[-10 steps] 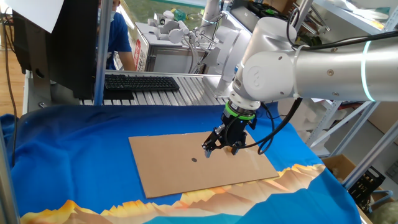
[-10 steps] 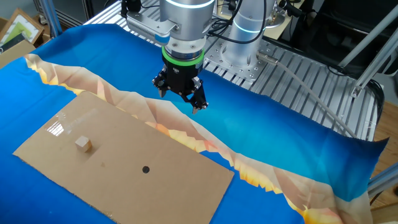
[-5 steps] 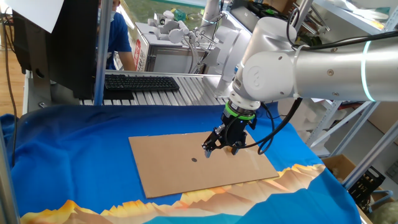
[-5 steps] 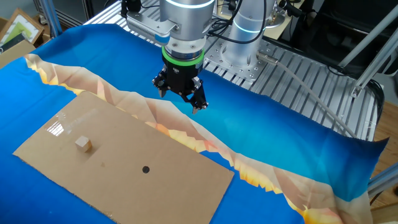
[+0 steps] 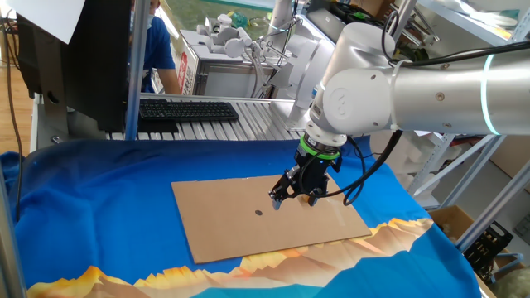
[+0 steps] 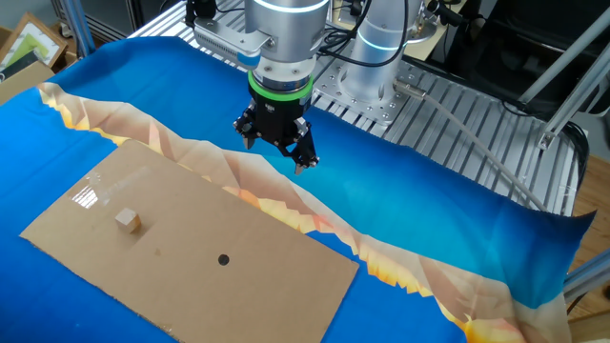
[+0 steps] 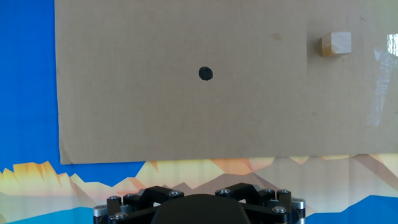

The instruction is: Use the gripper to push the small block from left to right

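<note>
The small block [image 6: 128,221] is a tiny tan cube on the left part of the brown cardboard sheet [image 6: 248,286]. In the hand view it lies at the upper right [image 7: 336,44]. In the first fixed view I do not see it. The gripper [image 6: 276,152], black with a green ring above it, hangs over the cloth's printed edge past the sheet's far side, well away from the block. Its two black fingers stand spread apart and hold nothing. It also shows in the first fixed view [image 5: 293,199]. In the hand view its black base [image 7: 199,208] and spread fingers show.
A black dot [image 6: 223,259] marks the sheet near its middle, also in the hand view [image 7: 206,74]. Blue cloth [image 6: 429,219] covers the table. A keyboard [image 5: 186,109] and an aluminium frame stand behind; the bulky white arm [image 5: 389,83] reaches in from the right.
</note>
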